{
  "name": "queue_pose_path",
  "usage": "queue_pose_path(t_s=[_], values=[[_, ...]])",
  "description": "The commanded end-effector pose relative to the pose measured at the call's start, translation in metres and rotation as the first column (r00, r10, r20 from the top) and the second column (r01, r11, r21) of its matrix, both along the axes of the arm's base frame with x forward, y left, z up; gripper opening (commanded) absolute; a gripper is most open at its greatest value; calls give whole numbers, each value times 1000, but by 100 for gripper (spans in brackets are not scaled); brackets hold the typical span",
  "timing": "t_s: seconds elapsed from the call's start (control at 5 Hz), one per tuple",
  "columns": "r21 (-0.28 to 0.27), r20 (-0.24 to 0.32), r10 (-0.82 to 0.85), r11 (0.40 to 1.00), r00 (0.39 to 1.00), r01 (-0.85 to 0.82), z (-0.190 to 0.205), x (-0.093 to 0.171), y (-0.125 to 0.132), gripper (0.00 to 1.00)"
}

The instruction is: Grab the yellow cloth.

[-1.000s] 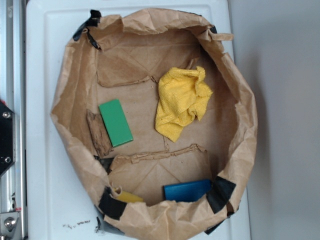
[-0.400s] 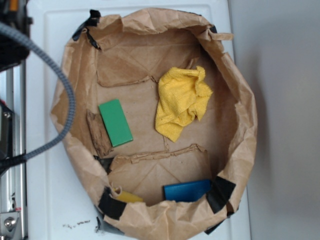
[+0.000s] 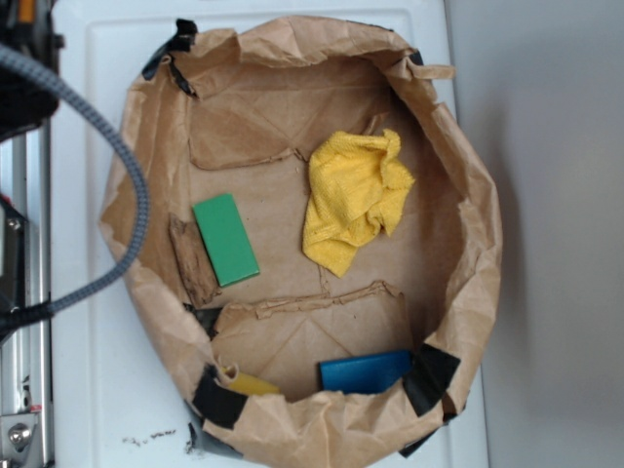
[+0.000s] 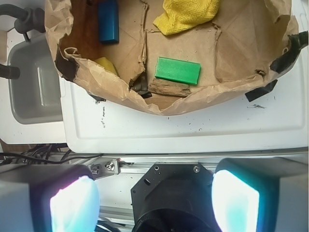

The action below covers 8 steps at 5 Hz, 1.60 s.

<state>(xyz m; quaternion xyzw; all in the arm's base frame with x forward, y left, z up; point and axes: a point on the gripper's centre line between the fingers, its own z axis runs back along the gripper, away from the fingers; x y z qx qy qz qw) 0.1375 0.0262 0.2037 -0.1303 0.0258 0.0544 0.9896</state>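
The yellow cloth (image 3: pixel 356 200) lies crumpled on the floor of a cut-down brown paper bag (image 3: pixel 480 244), right of centre. In the wrist view the yellow cloth (image 4: pixel 188 14) sits at the top edge, far from my gripper (image 4: pixel 154 203). The gripper's two fingers (image 4: pixel 72 205) stand wide apart with nothing between them, over the robot base, outside the bag's near rim (image 4: pixel 159 105). In the exterior view only a grey cable (image 3: pixel 132 195) and a dark arm part at the top left show; the gripper itself is out of view there.
Inside the bag lie a green block (image 3: pixel 225 239), a blue block (image 3: pixel 366 371) and a small hard yellow block (image 3: pixel 252 384). The bag sits on a white surface (image 3: pixel 88 370). A grey bin (image 4: pixel 34 82) stands beside it in the wrist view.
The grey cable and a dark arm part have come into the exterior view at the left since a second ago. Cloth and blocks have not moved.
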Motion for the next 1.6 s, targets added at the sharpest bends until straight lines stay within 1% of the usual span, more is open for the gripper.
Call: queue_pose_path(t_s=[0.0,0.2,0.4,1.2,1.4], values=[[-20,16,12,1000,1000,-12,-20,64,-24,100],[20,59,20,1000,998,-21,-38,94,-24,100],[6,52,71,997,996,-71,-59,138,-3,100],[6,52,71,997,996,-71,-59,138,-3,100],[23,126,93,995,988,-97,-92,158,-2,100]])
